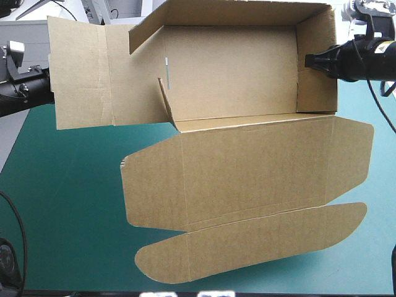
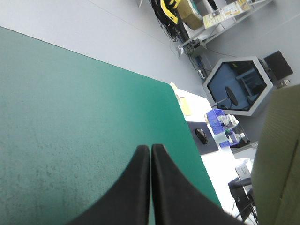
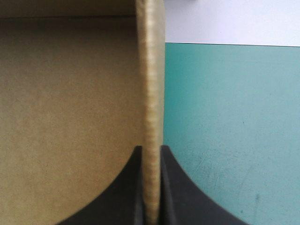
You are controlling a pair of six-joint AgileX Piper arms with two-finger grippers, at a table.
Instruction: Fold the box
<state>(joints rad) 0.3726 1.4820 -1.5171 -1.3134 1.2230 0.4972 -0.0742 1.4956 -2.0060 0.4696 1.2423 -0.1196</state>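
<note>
Right wrist view: the right gripper (image 3: 151, 149) pinches the box (image 3: 152, 89) by its raised end wall, at the high view's upper right; the left gripper (image 2: 150, 147), fingers together, holds nothing beside the box's flap.

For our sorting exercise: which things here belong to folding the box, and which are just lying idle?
In the job: the box, walls partly raised; the right tool, shut on it; the left tool, shut, working at the box's side flap.
Idle: the teal-green cover.
</note>
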